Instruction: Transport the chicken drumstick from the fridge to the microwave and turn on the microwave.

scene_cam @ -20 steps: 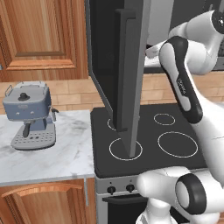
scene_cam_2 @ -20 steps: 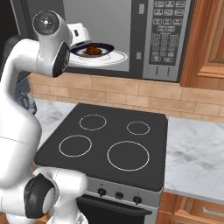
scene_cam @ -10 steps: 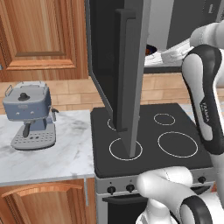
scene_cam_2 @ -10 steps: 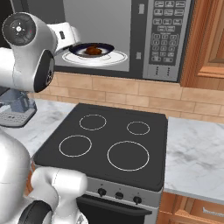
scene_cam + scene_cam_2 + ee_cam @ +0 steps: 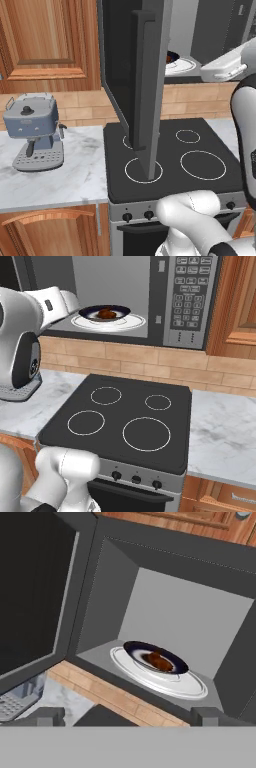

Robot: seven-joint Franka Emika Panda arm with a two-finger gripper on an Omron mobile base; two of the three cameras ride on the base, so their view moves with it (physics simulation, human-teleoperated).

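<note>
Claw spread wide and empty, hanging just outside the open microwave. Inside, the dark plate on the white turntable carries the chicken drumstick. Delivery looks done; next, I reckon, swing the door shut and press start on the keypad.

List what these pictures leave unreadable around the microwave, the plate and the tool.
- Microwave keypad: buttons too small to read in the right base view.
- Chicken drumstick: the open door hides most of its plate in the left base view.
- Tool: only the fingertips rise at the hand view's bottom edge; they stand wide apart and hold nothing.
- Coffee machine: cut off by the arm in the right base view.
</note>
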